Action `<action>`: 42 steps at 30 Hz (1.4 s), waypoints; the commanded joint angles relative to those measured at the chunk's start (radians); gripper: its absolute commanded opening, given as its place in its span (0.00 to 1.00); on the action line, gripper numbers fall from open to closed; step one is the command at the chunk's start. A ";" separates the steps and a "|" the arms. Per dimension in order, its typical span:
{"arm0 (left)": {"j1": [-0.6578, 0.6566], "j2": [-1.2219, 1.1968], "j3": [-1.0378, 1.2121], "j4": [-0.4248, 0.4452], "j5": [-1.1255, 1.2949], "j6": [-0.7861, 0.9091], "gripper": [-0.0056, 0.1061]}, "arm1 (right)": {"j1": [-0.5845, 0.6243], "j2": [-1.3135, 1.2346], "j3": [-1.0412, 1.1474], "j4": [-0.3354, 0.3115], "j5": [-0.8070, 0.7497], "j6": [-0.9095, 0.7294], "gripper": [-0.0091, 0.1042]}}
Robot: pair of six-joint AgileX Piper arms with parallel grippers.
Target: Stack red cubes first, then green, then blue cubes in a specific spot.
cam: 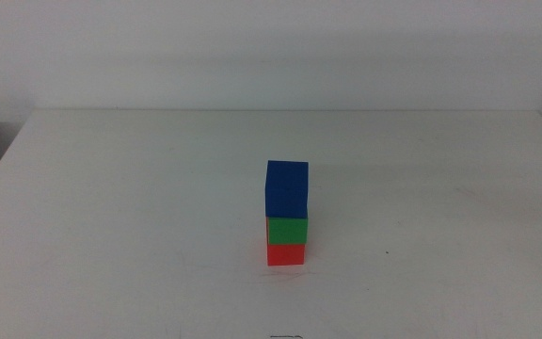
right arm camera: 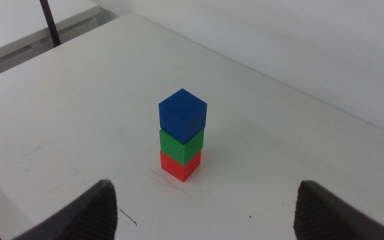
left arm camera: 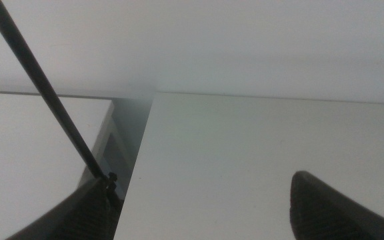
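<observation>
A stack of three cubes stands near the middle of the white table (cam: 111, 188). The red cube (cam: 285, 254) is at the bottom, the green cube (cam: 287, 230) sits on it, and the blue cube (cam: 287, 189) is on top. The stack also shows in the right wrist view: red cube (right arm camera: 178, 166), green cube (right arm camera: 181, 145), blue cube (right arm camera: 183, 115). My right gripper (right arm camera: 202, 210) is open and empty, drawn back from the stack. My left gripper (left arm camera: 202, 207) is open and empty over the table's left edge. Neither arm shows in the middle view.
The left wrist view shows the table's left edge (left arm camera: 139, 160), a gap beside it, and a thin dark rod (left arm camera: 45, 93) slanting down. A pale wall (cam: 271, 47) rises behind the table's far edge.
</observation>
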 commanded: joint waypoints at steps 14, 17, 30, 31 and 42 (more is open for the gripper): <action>0.001 -0.285 0.319 -0.051 -0.517 -0.004 0.89 | -0.076 0.000 0.124 -0.192 -0.331 -0.010 0.68; 0.001 -0.388 0.459 -0.058 -0.619 -0.004 0.89 | -0.222 -0.029 0.166 -0.205 -0.332 -0.010 0.68; -0.002 -0.765 1.040 -0.130 -0.707 -0.004 0.89 | -0.506 -0.393 0.558 -0.197 -0.339 -0.010 0.68; -0.002 -0.793 1.076 -0.130 -0.720 -0.004 0.89 | -0.506 -0.423 0.595 -0.196 -0.350 -0.010 0.68; -0.002 -0.948 1.300 -0.130 -0.904 -0.004 0.89 | -0.506 -0.620 0.876 -0.191 -0.756 -0.010 0.68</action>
